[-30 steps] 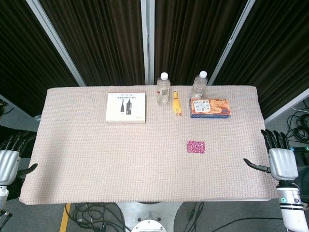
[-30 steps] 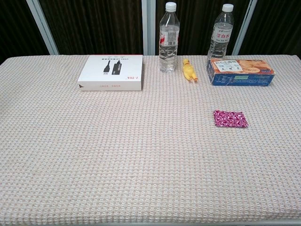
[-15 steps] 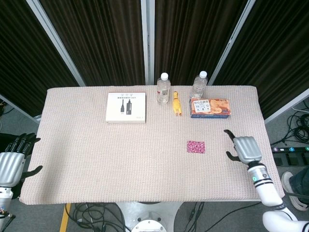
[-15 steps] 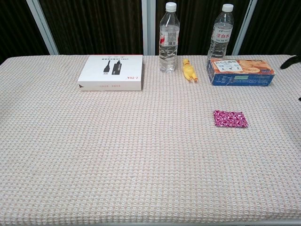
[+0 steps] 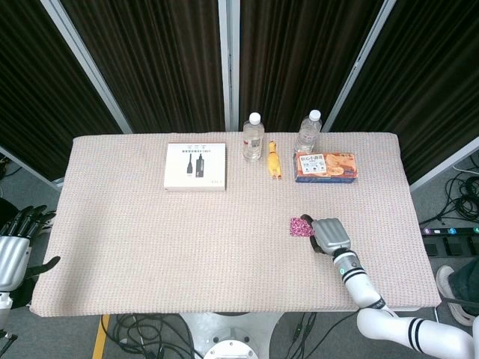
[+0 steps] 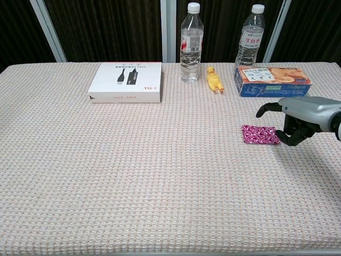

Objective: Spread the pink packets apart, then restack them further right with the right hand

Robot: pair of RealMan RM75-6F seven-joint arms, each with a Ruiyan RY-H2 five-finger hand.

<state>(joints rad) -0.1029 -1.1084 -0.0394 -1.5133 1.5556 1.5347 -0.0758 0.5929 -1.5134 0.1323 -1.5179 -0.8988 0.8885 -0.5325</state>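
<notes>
Your right hand (image 6: 298, 118) sits just right of the packets (image 6: 260, 134), fingers curled, apparently grasping nothing yet, seemingly placed to fan the stack.

Right robot hand (image 5: 330, 233) hides the pink packets' (image 5: 301, 226) right edge.
</notes>
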